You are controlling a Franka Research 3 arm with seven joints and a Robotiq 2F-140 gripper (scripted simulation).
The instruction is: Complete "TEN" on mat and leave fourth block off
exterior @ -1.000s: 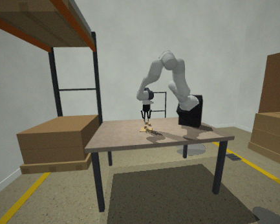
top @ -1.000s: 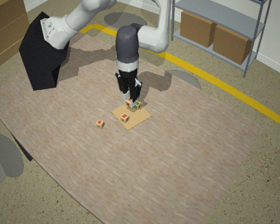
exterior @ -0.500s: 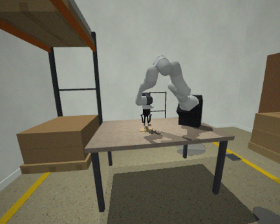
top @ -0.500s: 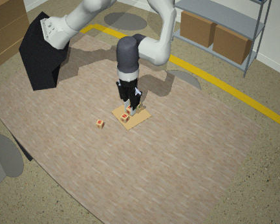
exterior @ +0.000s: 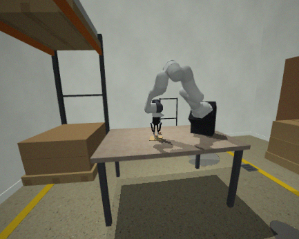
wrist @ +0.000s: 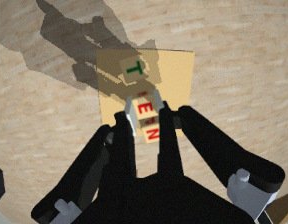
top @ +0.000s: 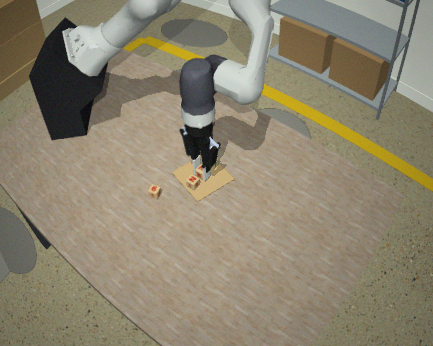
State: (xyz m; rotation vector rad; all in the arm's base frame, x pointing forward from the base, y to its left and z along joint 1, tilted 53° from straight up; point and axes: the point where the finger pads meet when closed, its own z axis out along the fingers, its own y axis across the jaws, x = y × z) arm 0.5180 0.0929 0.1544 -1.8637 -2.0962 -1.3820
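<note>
A small tan mat (top: 221, 178) (wrist: 177, 76) (exterior: 152, 139) lies near the middle of the table. My gripper (top: 204, 167) (wrist: 145, 101) (exterior: 157, 134) points straight down over it and is shut on the block with a red E (top: 202, 172) (wrist: 143, 103). The E block is held low, at mat level, between two others. The block with a green T (wrist: 132, 70) lies on the mat just beyond it, mostly hidden behind the fingers in the top view. The block with a red N (top: 193, 182) (wrist: 151, 133) lies on the mat on the near side. The three stand close in a row.
A fourth block (top: 155, 191) with a red letter lies on the table off the mat, to its left in the top view. The robot's black base (top: 61, 95) stands at the table's upper left edge in the top view. Shelves with cardboard boxes (top: 331, 50) stand beyond the table.
</note>
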